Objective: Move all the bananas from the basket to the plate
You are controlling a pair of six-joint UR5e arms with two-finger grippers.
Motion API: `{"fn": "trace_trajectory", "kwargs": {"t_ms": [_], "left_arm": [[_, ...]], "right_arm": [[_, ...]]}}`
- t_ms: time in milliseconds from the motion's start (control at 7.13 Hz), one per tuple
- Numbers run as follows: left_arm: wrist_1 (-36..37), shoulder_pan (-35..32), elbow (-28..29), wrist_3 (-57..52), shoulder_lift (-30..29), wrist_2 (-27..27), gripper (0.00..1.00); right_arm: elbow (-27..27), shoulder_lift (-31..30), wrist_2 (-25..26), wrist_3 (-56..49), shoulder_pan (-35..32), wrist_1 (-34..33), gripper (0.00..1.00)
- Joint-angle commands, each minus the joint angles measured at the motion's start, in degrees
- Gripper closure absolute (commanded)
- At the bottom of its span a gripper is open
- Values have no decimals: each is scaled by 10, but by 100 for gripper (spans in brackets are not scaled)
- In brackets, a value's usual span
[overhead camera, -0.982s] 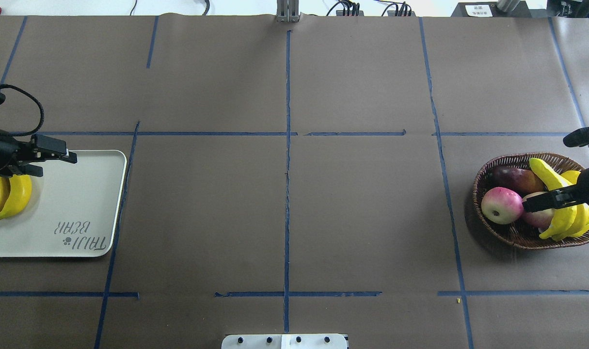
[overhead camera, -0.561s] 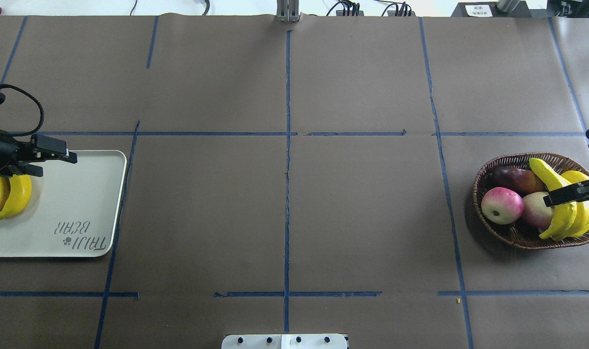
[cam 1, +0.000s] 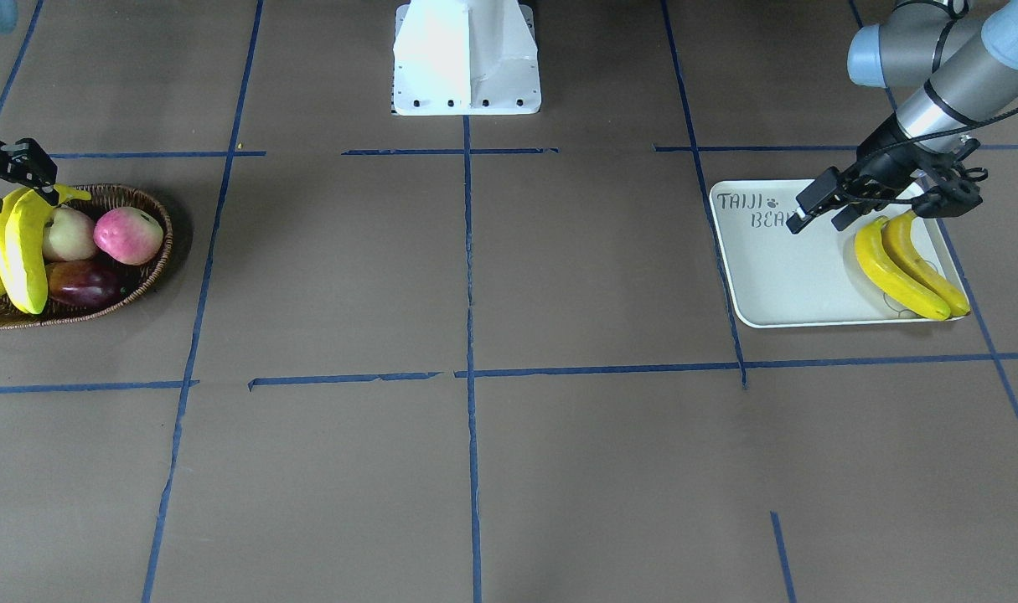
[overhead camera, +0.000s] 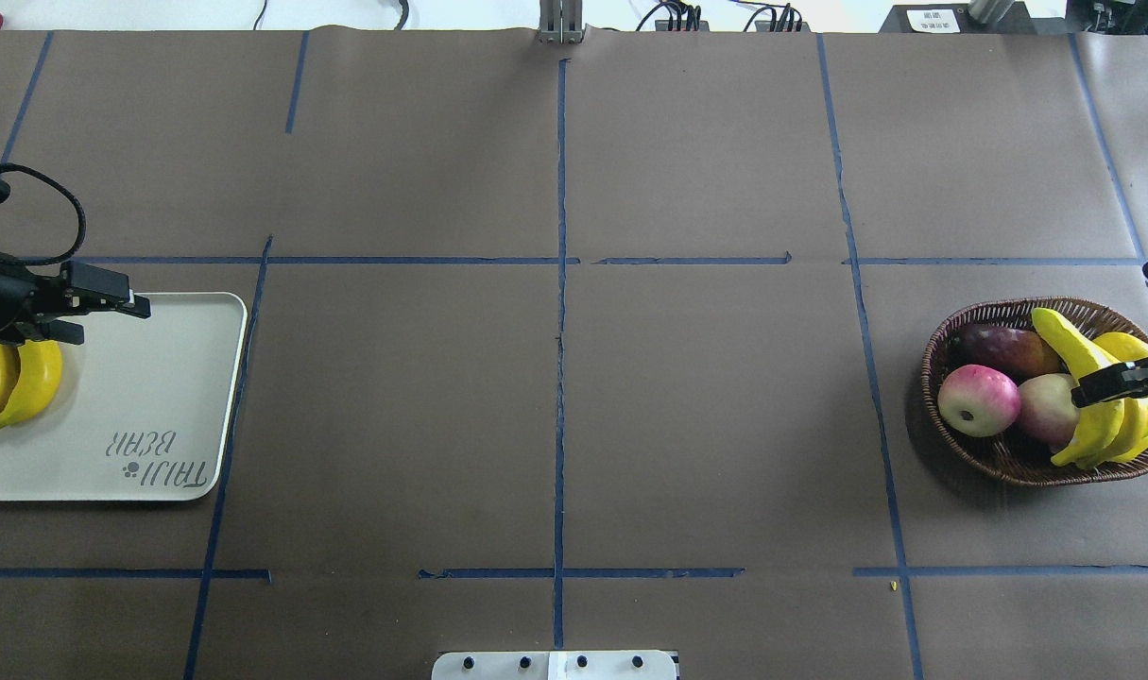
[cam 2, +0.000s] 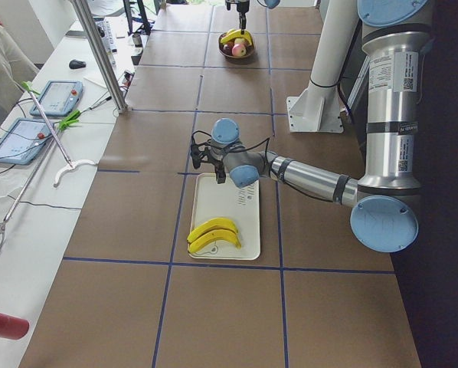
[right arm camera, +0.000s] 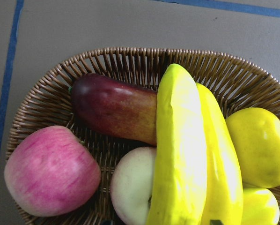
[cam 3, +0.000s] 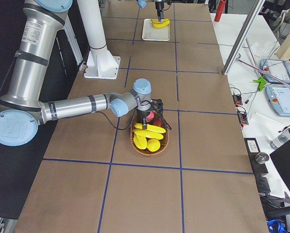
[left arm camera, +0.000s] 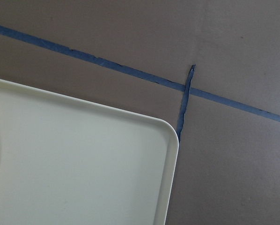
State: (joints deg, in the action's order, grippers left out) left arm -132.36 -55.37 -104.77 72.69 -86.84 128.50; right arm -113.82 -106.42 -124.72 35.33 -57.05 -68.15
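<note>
The left gripper (overhead camera: 111, 319) hangs spread and empty over the flat off-white rectangular tray (overhead camera: 158, 378) at the left edge of the overhead view. Two long bright-yellow bananas (overhead camera: 25, 382) lie side by side on it. At the right edge, two more bananas (overhead camera: 1098, 423) lie across the pink-red apples (overhead camera: 978, 399) in the dark-brown woven wicker basket (overhead camera: 999, 308). The right gripper (cam 1: 18, 188) hovers right over them, partly open.

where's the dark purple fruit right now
Overhead view, right side: the dark purple fruit lies in the basket near its far rim, just behind the pink apple, its right end tucked under the bananas.
</note>
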Motion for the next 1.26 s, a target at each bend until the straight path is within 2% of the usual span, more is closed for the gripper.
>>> {"fn": "trace_trajectory", "kwargs": {"t_ms": [0,561,1122], "left_arm": [[0,0,-1,0,0,0,0],[0,1,-8,0,3,0,0],[0,1,-8,0,4,0,0]], "right_arm": [[11,2,1,0,1,0,25],[19,5,1,1,10,0,30],[19,22,-1,19,23,-1,45]]}}
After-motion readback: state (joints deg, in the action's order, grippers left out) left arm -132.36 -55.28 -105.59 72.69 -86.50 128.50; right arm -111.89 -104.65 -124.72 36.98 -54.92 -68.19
